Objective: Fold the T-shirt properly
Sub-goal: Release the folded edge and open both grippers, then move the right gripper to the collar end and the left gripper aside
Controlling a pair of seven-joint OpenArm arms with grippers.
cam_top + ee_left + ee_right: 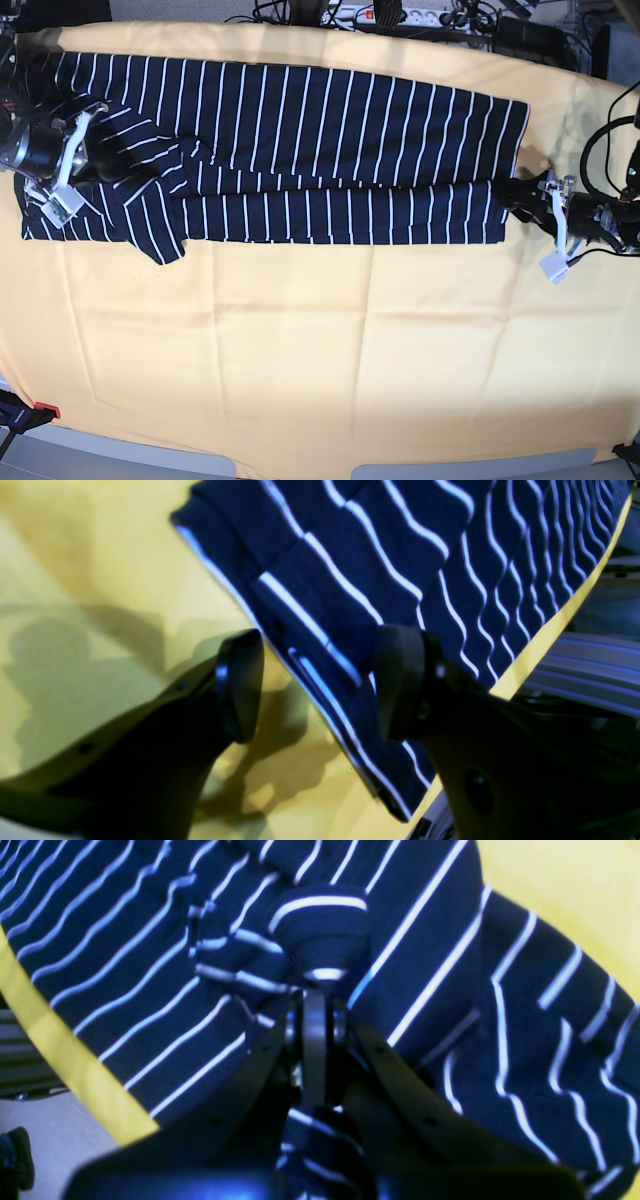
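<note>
The navy T-shirt with thin white stripes (330, 130) lies stretched across the far half of the yellow-orange cloth (320, 340). Its lower part is folded up along the front. My right gripper (316, 990) is shut on a bunched fold of the T-shirt (320, 930); in the base view it is at the shirt's left end (100, 150). My left gripper (320, 680) is open, with one finger (240, 685) over the cloth and the other (400, 680) over the shirt (400, 555), straddling its edge. In the base view it is at the shirt's right end (510, 192).
The cloth-covered table's edge runs close beside the shirt in both wrist views (550, 630) (60, 1060). Cables and a power strip (400, 14) lie behind the table. A red clamp (45, 410) is at the front left corner.
</note>
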